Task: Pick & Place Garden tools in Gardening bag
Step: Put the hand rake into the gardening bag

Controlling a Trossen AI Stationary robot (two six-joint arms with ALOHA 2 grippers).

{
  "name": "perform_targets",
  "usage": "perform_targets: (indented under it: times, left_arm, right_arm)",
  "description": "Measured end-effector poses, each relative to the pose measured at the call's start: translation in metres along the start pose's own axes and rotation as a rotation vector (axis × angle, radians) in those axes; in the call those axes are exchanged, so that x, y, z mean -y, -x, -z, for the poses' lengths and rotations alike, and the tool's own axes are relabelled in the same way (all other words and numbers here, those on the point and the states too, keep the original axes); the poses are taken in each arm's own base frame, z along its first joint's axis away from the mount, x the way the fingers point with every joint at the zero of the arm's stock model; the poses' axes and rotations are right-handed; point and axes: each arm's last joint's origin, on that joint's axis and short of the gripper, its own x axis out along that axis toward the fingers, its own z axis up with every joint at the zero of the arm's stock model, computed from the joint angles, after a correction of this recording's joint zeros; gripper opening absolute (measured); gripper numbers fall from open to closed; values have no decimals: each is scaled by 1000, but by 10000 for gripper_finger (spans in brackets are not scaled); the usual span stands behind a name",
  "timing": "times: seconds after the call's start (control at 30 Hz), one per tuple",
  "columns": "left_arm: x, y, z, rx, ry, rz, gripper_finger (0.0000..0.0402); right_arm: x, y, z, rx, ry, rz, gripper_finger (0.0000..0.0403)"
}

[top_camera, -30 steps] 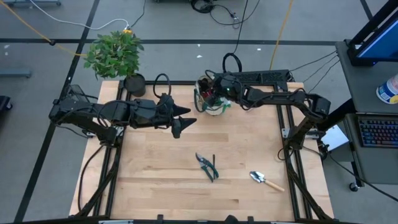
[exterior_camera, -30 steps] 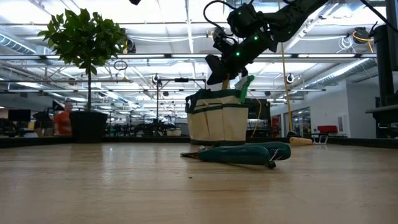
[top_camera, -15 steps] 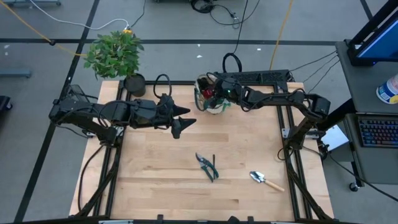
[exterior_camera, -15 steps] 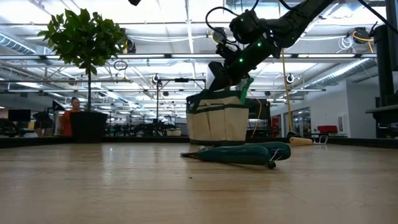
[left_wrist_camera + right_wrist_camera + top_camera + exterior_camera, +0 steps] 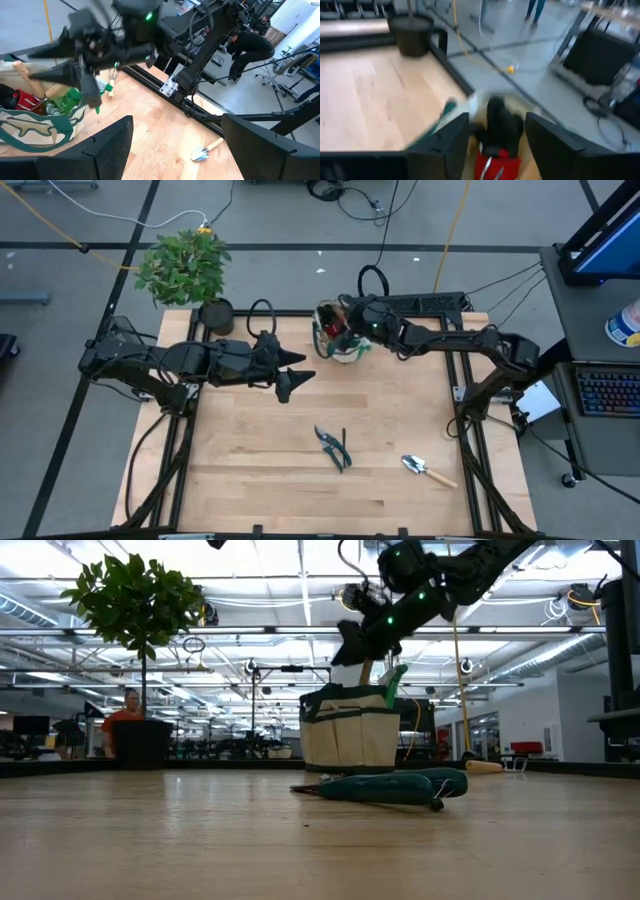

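A: Where did the gardening bag [image 5: 338, 338] stand, and what was in it?

B: It stood upright at the far edge of the worktop [image 5: 300, 470], mouth up. Red-black gloves [image 5: 496, 162] lay in the mouth, and the left wrist view showed a green spray bottle [image 5: 68, 100] and a wooden handle [image 5: 27, 75] inside, the handle leaning up out of the opening.

A: And the hands?

B: The right hand [image 5: 345, 315] was over the bag's mouth, just above the rim in the low view [image 5: 347, 648]. Its two fingers [image 5: 436, 150] stood apart with nothing between them, the gloves lying beyond them in the bag. The left hand [image 5: 296, 376] hung above the worktop, nearer the front than the bag and off to its left, fingers parted and empty, pointing toward the bag's side of the worktop.

A: What lay outside the bag?

B: Pruning shears [image 5: 332, 447] lay flat well to the front of the bag, long axis running roughly front to back, slightly angled. A trowel [image 5: 427, 470] lay further from the bag, front and right of it, its metal blade toward the shears and its wooden handle pointing away to the front right.

A: Anything else near the bag?

B: A leafy plant [image 5: 186, 266] in a black pot [image 5: 216, 315] stood to the bag's left, at the same far edge.
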Motion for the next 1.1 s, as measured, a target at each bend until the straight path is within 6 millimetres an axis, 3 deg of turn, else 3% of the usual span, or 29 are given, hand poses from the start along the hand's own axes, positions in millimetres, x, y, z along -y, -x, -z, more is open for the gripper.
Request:
perform_targets:
  times: [0.17, 0.3, 0.47, 0.63, 0.77, 0.93, 1.1]
  left_arm:
    - [0, 0, 0, 0, -1, 0, 306]
    - [0, 0, 0, 0, -17, 0, 306]
    - [3, 1, 2, -5, -47, 10, 306]
    - [7, 1, 6, -16, -96, 22, 306]
    - [7, -1, 8, -29, -139, 15, 306]
    - [1, -9, 14, -75, -194, -25, 306]
    - [-5, -12, 20, -134, -153, -77, 306]
  right_arm:
    - [5, 20, -20, 66, 65, 34, 227]
    - [14, 49, -40, 118, 101, 42, 238]
    - [27, 92, -44, 7, 207, 21, 239]
    - [37, 134, -33, -175, 295, -18, 236]
    - [41, 152, -19, -326, 330, -50, 236]
    - [40, 155, 0, -525, 406, -98, 236]
    - [35, 144, 26, -656, 509, -150, 237]
